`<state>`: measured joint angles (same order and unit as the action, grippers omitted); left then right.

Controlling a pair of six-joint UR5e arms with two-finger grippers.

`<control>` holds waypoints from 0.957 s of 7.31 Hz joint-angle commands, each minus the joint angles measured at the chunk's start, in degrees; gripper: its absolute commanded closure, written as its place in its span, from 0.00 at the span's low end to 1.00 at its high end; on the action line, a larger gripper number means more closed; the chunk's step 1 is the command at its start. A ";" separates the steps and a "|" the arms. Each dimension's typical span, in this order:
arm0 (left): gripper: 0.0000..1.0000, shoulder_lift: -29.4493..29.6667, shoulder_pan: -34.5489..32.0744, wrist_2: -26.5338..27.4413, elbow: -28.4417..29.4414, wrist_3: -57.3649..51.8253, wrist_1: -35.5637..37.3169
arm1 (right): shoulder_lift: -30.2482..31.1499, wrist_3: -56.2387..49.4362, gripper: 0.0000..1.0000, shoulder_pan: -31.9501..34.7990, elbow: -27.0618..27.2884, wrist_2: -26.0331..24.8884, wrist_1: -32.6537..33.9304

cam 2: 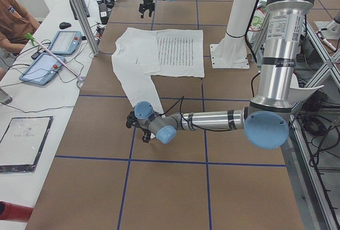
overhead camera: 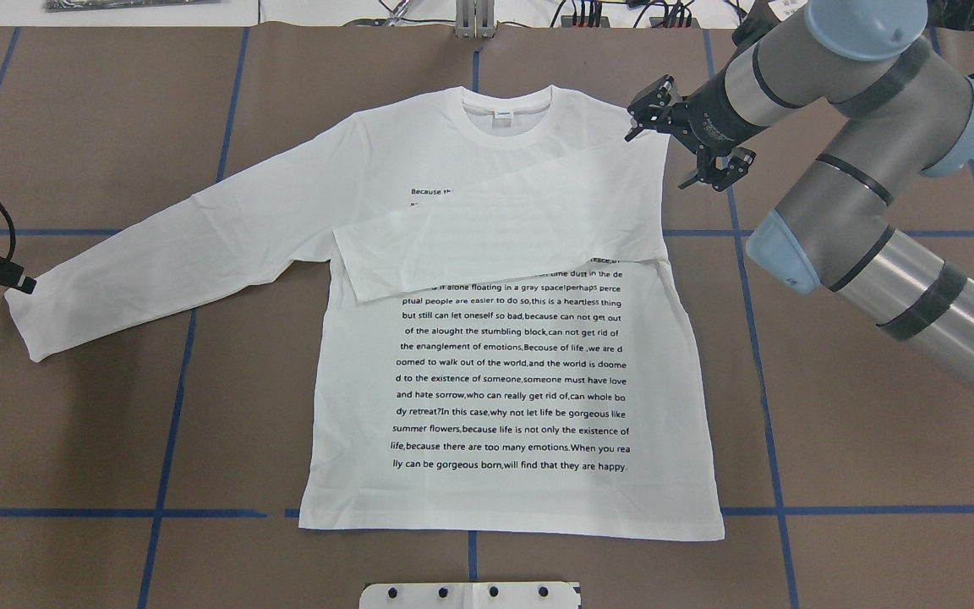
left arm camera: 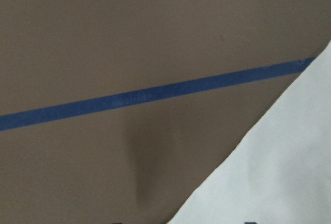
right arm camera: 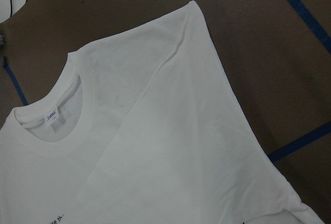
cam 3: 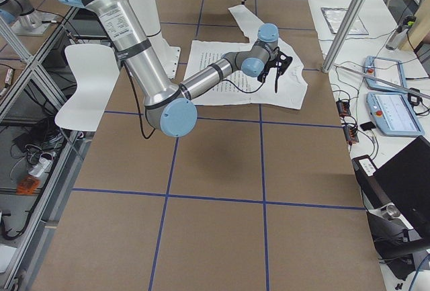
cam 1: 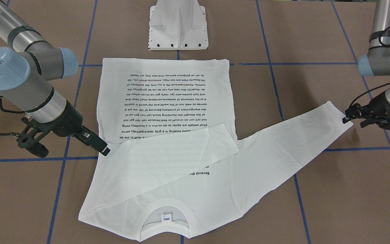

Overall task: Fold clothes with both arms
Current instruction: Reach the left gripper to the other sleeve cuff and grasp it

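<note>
The white long-sleeved T-shirt (overhead camera: 504,372) lies flat, print up, with its collar (overhead camera: 508,118) on the far side. One sleeve (overhead camera: 495,241) is folded across the chest. The other sleeve (overhead camera: 174,245) stretches out flat to the overhead view's left. My left gripper (cam 1: 350,121) sits low at that sleeve's cuff (overhead camera: 26,326). The left wrist view shows its fingertips spread at the bottom edge, with the cloth's edge (left arm camera: 232,157) between them. My right gripper (overhead camera: 675,154) hovers open over the shirt's shoulder (right arm camera: 191,12) and holds nothing.
The white pedestal base (cam 1: 178,25) stands on the brown table just past the shirt's hem. Blue tape lines (overhead camera: 757,338) cross the table. In the exterior left view a person (cam 2: 13,20) sits at a side bench with tablets (cam 2: 42,68).
</note>
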<state>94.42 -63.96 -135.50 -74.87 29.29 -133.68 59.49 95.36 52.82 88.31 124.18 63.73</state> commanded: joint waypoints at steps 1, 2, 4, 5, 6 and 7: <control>0.19 -0.38 0.67 -0.02 0.08 0.24 -0.18 | 0.01 0.18 0.01 0.01 0.11 -0.17 0.00; 0.22 -0.38 0.85 0.15 0.16 0.16 -0.18 | 0.01 0.35 0.01 -0.08 0.20 -0.17 0.00; 0.24 -0.47 1.12 0.33 0.25 0.16 -0.18 | 0.18 0.35 0.01 -0.08 0.11 -0.17 0.00; 0.24 -0.38 1.20 0.33 0.42 0.16 -0.18 | 0.18 0.44 0.01 -0.08 0.20 -0.17 0.00; 0.25 -0.47 1.64 0.42 0.43 0.24 -0.18 | 0.18 0.35 0.01 -0.08 0.11 -0.17 0.00; 0.26 -0.47 1.73 0.42 0.51 0.16 -0.18 | 0.10 0.44 0.01 -0.17 0.11 -0.17 0.00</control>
<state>93.98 -62.46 -135.12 -74.45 29.48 -133.86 59.66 95.75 52.70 88.45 124.01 63.72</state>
